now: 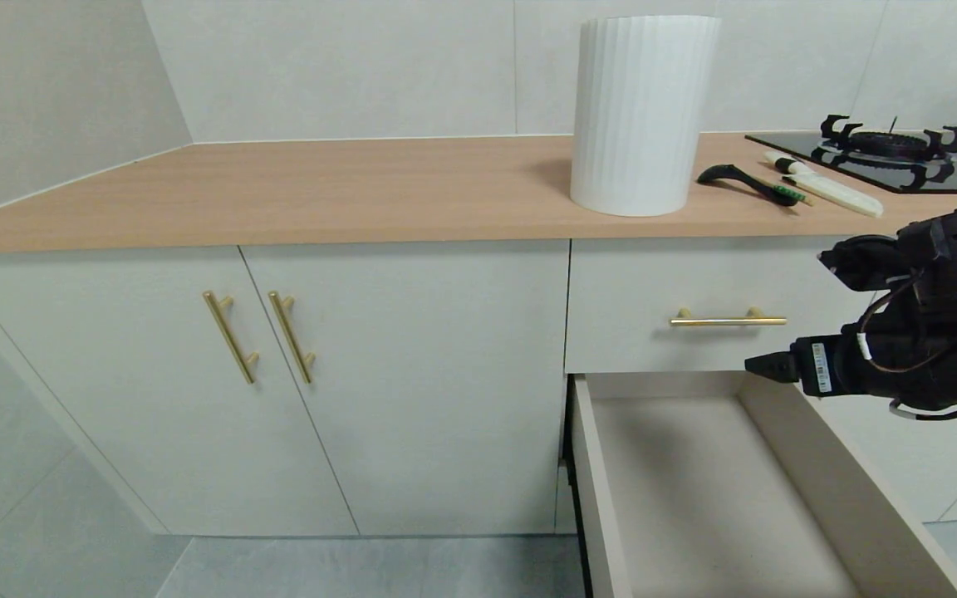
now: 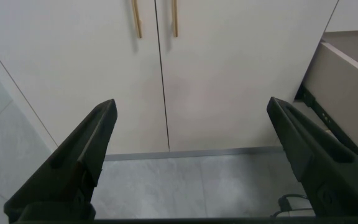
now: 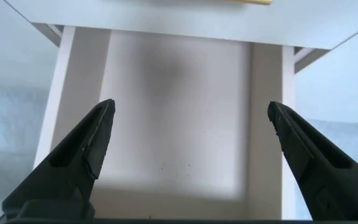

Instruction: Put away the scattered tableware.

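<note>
Head view: tableware (image 1: 827,187) lies on the tabletop (image 1: 321,187) between canister (image 1: 640,116) and hob (image 1: 885,149); drawer (image 1: 827,490) open below.
Left wrist view: left claw (image 2: 191,112) spread, facing cabinet doors (image 2: 229,74).
Right wrist view: right claw (image 3: 189,111) spread over the drawer.

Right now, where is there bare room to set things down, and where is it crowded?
Free: inside the open drawer, and the countertop from the corner wall to the white cylinder. Crowded: the utensils between cylinder and stove.
</note>
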{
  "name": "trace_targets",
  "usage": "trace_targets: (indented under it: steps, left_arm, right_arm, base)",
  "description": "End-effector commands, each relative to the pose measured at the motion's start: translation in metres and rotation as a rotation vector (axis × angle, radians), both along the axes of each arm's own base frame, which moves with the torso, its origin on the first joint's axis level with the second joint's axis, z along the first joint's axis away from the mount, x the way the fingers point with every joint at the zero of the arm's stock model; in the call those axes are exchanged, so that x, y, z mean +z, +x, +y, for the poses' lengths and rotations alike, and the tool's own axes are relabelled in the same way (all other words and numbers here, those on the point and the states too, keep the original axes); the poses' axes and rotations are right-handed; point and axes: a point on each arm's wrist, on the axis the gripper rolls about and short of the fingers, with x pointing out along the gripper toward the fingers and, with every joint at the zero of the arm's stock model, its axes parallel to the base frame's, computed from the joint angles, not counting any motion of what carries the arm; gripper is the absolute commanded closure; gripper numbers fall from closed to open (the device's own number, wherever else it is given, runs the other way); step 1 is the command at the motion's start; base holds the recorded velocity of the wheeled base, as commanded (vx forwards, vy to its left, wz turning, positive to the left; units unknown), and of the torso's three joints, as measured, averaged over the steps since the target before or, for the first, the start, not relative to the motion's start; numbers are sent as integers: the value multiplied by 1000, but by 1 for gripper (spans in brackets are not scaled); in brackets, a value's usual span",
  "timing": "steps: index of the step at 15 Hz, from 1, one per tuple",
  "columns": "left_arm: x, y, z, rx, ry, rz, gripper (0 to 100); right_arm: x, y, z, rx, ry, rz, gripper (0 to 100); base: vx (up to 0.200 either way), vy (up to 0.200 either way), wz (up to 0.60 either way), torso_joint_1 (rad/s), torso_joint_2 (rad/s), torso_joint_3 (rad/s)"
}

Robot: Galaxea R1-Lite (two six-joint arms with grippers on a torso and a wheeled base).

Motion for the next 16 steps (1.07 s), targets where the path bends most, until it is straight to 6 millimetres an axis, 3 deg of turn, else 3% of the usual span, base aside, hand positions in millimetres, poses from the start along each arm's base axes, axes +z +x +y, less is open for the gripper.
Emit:
trace_targets:
  steps: [1,5,16]
  left_arm:
    - [0,0,0,-1,0,1,0]
    - [0,0,0,1,0,1,0]
    - [0,0,0,1,0,1,0]
  right_arm:
    - [1,-2,-1,-13,-8,-8,0]
    - [0,-1,-1,-22,-13,-9,0]
    - [-4,8,-9,-57,-11,-24,0]
  base:
    - [0,0,0,17,-85,-32]
    - [0,0,0,85,-256,-259]
    - [0,0,0,168,-496,-293]
